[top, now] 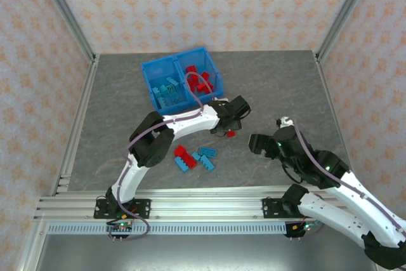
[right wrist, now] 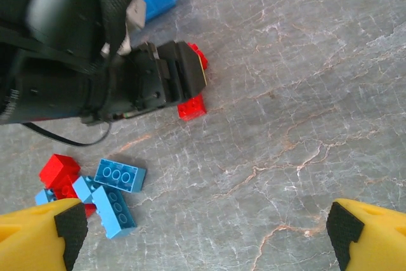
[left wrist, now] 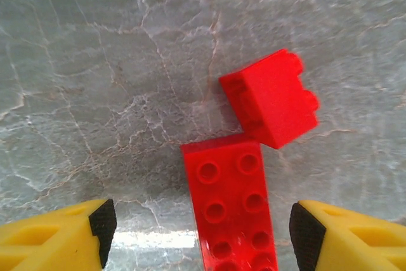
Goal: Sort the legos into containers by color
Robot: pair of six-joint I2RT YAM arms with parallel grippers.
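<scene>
The blue bin (top: 150,87) holds light-blue bricks (top: 168,90) at 9 o'clock and red bricks (top: 198,79) at 3. A mixed pile (top: 193,158) lies at its 6 o'clock, and two red pieces (top: 231,134) at 5.

A grey marbled tabletop (top: 273,87), patterned walls (top: 209,4), aluminium rails (top: 203,204).

High rear overview; wrist views close above shared table (top: 285,87)
</scene>
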